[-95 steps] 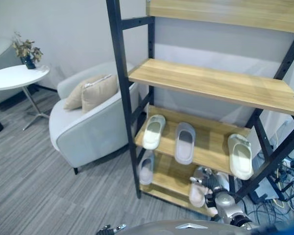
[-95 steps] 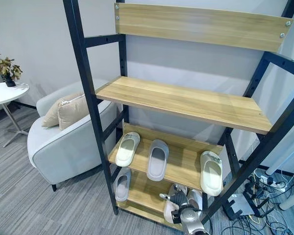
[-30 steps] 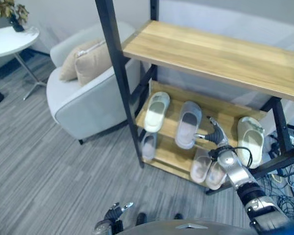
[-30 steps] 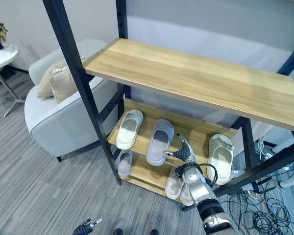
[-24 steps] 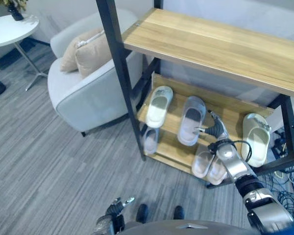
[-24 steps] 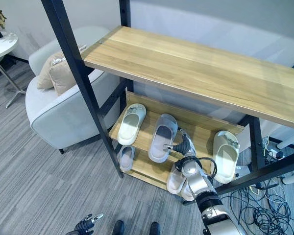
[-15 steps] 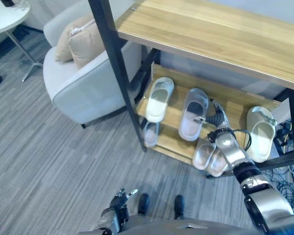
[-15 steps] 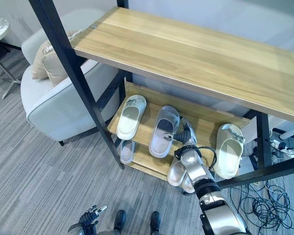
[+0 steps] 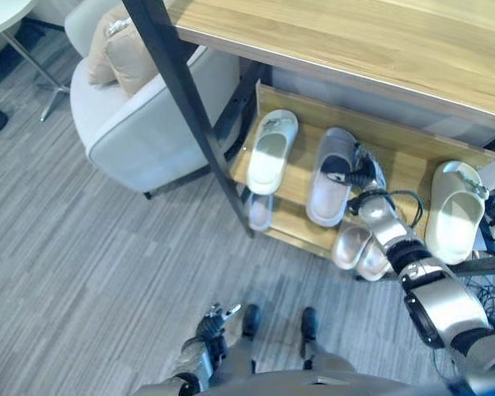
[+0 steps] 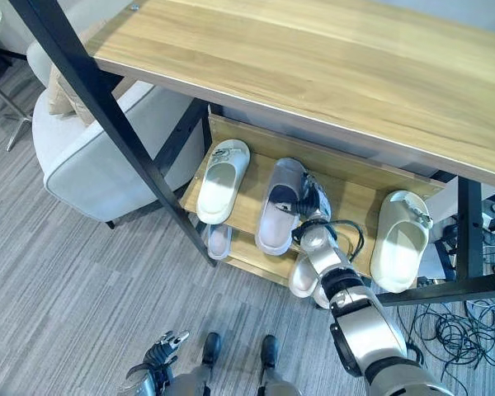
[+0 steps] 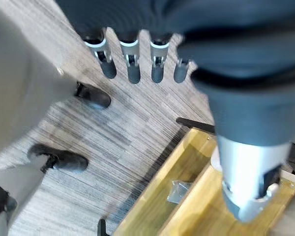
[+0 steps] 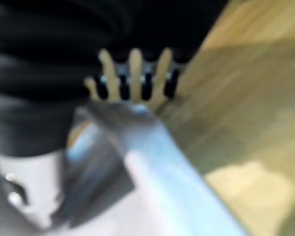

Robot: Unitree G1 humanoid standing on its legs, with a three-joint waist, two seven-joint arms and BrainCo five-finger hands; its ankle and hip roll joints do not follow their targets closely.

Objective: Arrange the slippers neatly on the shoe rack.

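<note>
— Right wrist view first: what are the fingers (image 12: 132,73) doing?
— They reach past the edge of the grey slipper (image 9: 330,175), tips against the wood, and the thumb lies on the slipper's near side. Whether they clamp it I cannot tell. From the head camera the right hand (image 9: 361,175) sits at the right edge of that slipper, touching it, on the middle shelf (image 9: 403,161) of the shoe rack (image 9: 177,91).
— And the other slippers?
— A pale green slipper (image 9: 271,152) lies just left of the grey one, toe toward the back. Another pale green slipper (image 9: 454,211) lies at the shelf's right end, well apart. On the bottom shelf a small grey slipper (image 9: 259,211) shows at the left and a pale pair (image 9: 359,251) sits under the right forearm.
— The left hand?
— Left hand (image 11: 132,64) hangs low over the grey carpet (image 9: 82,247), fingers straight and relaxed, holding nothing.
— Anything beside the rack?
— A light armchair (image 9: 140,132) with a beige cushion (image 9: 128,54) — to its left.
</note>
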